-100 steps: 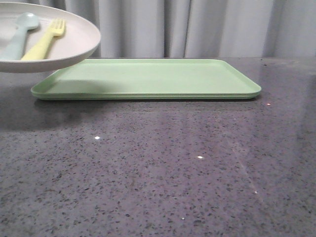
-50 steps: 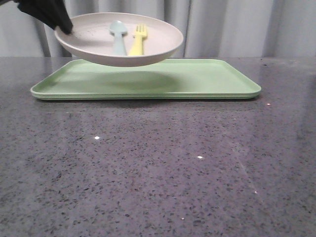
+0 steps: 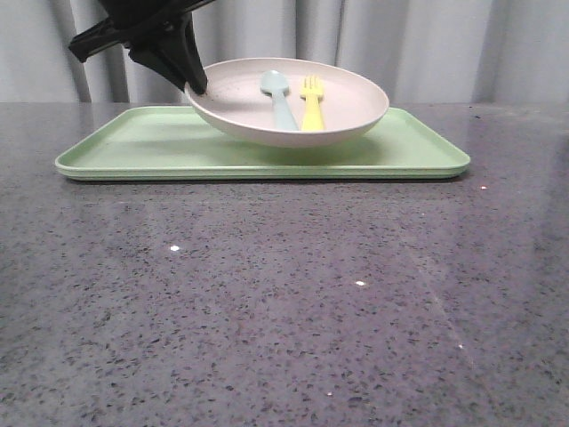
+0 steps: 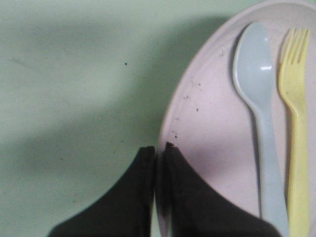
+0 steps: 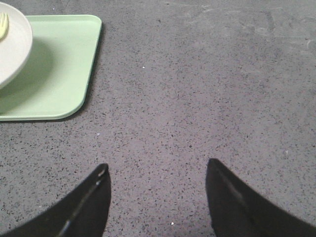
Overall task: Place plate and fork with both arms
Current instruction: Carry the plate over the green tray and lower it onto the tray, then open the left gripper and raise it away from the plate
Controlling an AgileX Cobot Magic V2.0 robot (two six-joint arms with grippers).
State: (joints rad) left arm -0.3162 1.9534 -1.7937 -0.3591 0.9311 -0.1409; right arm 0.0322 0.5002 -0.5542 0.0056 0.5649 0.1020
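Observation:
The off-white plate [image 3: 240, 102] hangs low over the middle of the light-green tray [image 3: 133, 142]; I cannot tell if it touches. The pale-yellow fork [image 3: 312, 102] lies in the plate beside a pale blue-green spoon [image 3: 279, 102]. My left gripper [image 3: 197, 87] is shut on the plate's left rim. In the left wrist view the gripper [image 4: 159, 148] pinches the rim of the plate [image 4: 212, 123], with the fork [image 4: 296, 123] and spoon [image 4: 256, 89] inside. My right gripper [image 5: 158, 170] is open and empty over the bare table, beside the tray's corner [image 5: 54, 69].
The dark speckled stone table [image 3: 284, 302] stretches in front of the tray. A grey curtain [image 3: 427, 44] hangs behind. The right wrist view shows the plate's edge [image 5: 12, 44] above the tray.
The left gripper has carried the plate with fork and spoon from the far left to the right and lower, over the tray's middle.

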